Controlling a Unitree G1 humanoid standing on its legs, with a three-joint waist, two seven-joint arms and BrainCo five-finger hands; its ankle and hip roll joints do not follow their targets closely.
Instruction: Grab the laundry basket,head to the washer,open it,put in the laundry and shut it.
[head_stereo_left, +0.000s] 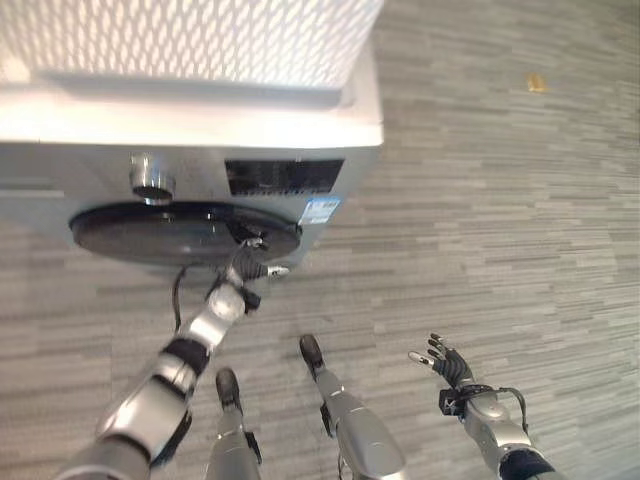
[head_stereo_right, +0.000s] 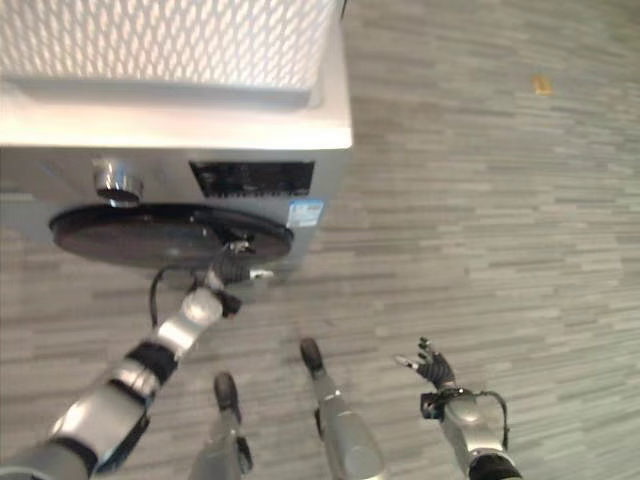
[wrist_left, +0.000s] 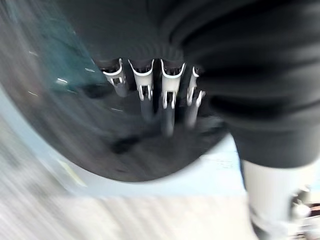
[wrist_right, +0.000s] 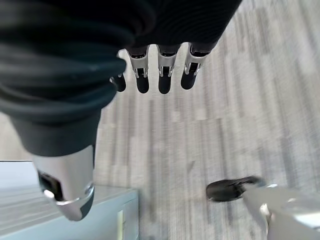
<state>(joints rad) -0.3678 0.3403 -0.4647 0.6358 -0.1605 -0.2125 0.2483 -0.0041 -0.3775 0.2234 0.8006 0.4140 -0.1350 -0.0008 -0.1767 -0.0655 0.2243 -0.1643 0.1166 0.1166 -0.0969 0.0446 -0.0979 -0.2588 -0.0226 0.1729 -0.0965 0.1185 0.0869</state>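
The laundry basket (head_stereo_left: 190, 40) is seen atop the washer (head_stereo_left: 350, 125), its long axis along the top. The round door (head_stereo_left: 180, 232) (facing the robot) is touched by the left hand (head_stereo_left: 248, 262), fingers extended; the right hand (head_stereo_left: 448, 362) is held open, well apart.

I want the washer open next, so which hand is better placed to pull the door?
Left. The left hand is already at the right edge of the washer's round door; the right hand hangs open over the floor, well away from it.

Laundry basket (head_stereo_left: 190, 40) cut off by top edge; washer (head_stereo_left: 200, 130) by left.
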